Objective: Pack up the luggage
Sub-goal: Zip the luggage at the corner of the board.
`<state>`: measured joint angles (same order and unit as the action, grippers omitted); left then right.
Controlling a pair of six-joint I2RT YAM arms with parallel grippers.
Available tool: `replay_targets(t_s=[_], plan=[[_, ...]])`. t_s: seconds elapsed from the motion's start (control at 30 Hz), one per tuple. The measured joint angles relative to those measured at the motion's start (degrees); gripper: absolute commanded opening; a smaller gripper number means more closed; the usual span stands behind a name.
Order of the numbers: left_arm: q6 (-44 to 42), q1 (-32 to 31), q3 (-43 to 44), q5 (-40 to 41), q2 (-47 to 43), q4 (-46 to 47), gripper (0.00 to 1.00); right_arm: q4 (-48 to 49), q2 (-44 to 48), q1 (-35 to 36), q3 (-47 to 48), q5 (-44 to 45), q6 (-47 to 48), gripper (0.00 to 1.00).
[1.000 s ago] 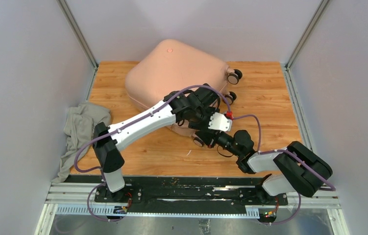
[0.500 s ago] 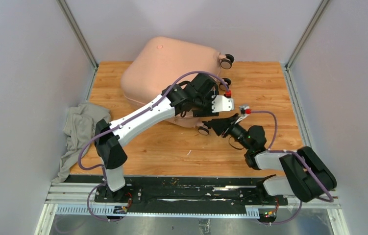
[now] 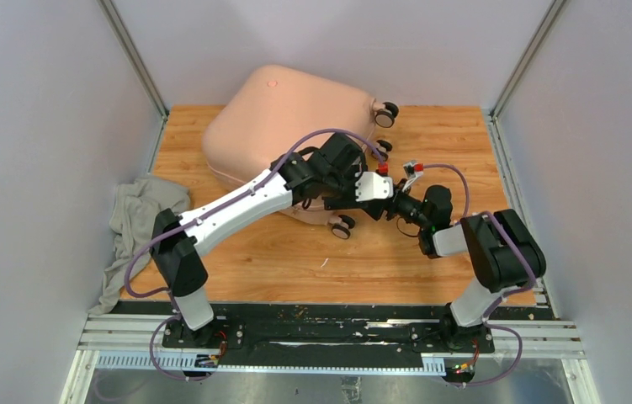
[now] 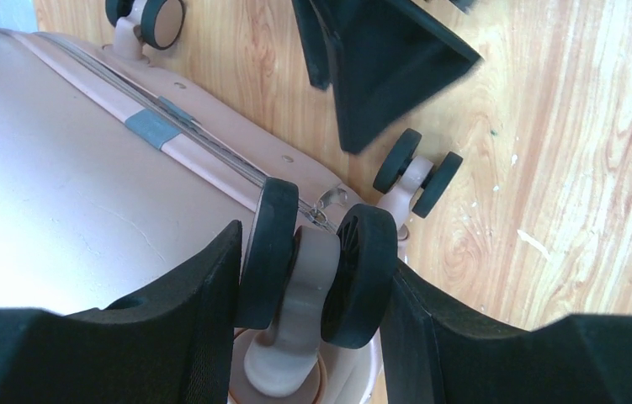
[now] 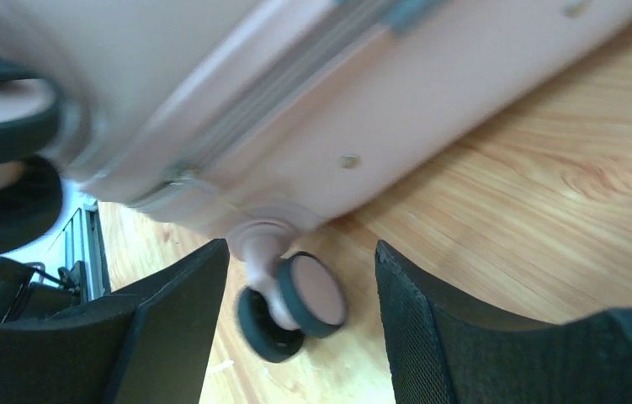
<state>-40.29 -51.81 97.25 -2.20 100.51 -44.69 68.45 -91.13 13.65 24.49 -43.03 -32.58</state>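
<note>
Luggage shift: over the last second I watched the luggage (image 3: 283, 126) swing left and toward the far wall, its wheeled end trailing right.
Luggage place: it lay closed at the far middle of the table (image 3: 464, 143), pink shell up and wheels toward the right.
Left pincer: the left pincer (image 4: 312, 269) was clamped on a double wheel (image 4: 316, 252) at the case's near right corner, one finger pressed to each tyre.
Right pincer: the right pincer (image 5: 300, 286) had come in from the right. Its jaws stood open short of a second wheel (image 5: 295, 307), and I saw neither finger touching it.
Second wheel: it rested on the wood just under the zip seam.
Right arm: it had folded in closer to the case than before.
Cloth: a grey cloth (image 3: 135, 227) lay crumpled at the table's left edge, well apart from the case.
</note>
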Motion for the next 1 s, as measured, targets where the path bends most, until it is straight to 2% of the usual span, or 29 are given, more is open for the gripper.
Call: replay_targets(t_s=[0.07,0.2,0.37,0.57,0.63,0.67,0.8,0.9,1.0], plan=[[0.04,0.07,-2.12,-0.37,-2.1,-0.07,0.0,2.16,-3.74,-1.44,0.31,-0.26,-2.08,0.59],[0.94,0.09,-4.15,-1.03,-4.52,-1.64,0.0,2.25,-8.98,-3.3,4.17,1.14,-5.9,0.49],[4.55,-0.09,-5.01,-2.45,-5.64,-3.69,0.0,-3.39,-12.35,-2.56,17.2,2.6,-7.26,0.47],[8.55,-1.42,-5.01,-1.62,-6.29,-4.44,0.0,-9.64,-13.03,0.31,23.87,2.03,-6.16,0.47],[9.4,-1.44,-5.01,-1.4,-6.32,-5.11,0.0,-10.54,-13.29,1.22,24.48,2.05,-5.35,0.5],[9.84,-1.49,-5.01,-1.31,-6.32,-5.57,0.0,-10.93,-13.33,1.6,24.48,2.01,-5.03,0.54],[10.78,-1.62,-4.63,-1.27,-6.34,-5.75,0.0,-10.78,-11.72,2.03,19.93,1.97,-3.3,0.8],[10.86,-1.18,-3.26,-1.4,-6.34,-7.39,0.0,-9.2,-8.98,1.7,12.11,1.44,-1.95,0.84],[10.73,-0.13,-1.14,-2.27,-6.29,-9.53,0.0,-6.4,-6.36,1.75,5.01,0.42,-0.61,0.83]])
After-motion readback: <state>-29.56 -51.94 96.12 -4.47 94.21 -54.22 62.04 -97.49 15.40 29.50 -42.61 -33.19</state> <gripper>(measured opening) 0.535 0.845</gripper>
